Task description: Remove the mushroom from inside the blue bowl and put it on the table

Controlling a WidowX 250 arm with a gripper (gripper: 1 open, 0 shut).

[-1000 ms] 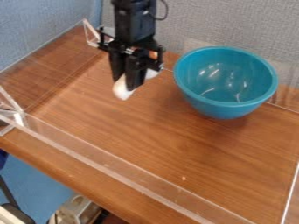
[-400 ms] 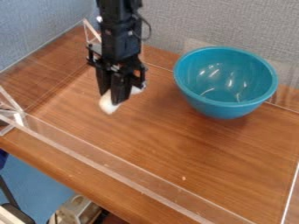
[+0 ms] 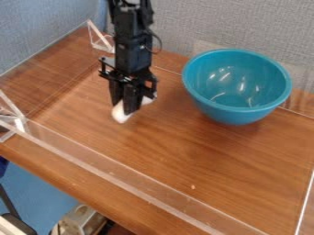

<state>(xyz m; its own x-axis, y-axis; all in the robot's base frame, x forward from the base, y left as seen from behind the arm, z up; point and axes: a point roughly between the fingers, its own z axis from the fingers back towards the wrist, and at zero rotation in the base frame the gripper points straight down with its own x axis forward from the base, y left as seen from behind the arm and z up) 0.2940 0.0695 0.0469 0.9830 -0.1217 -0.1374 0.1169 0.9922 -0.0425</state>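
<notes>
Mushroom (image 3: pixel 121 113) is sitting pinched between the closed fingers of the black gripper (image 3: pixel 127 107), left of centre in the frame, with only its cream-white stem showing below the fingertips; the other end is showing past the right side of the fingers. The gripper is pointing straight down from the dark arm (image 3: pixel 128 37) that is dropping in from the top edge. The stem's lower end is hanging right at the reddish-brown wooden table (image 3: pixel 196 156); whether it is touching the wood cannot be told. The blue bowl (image 3: pixel 237 84) is standing at the upper right, well apart from the gripper, its glossy inside holding nothing. Low clear acrylic walls (image 3: pixel 147 188) are edging the tabletop.
</notes>
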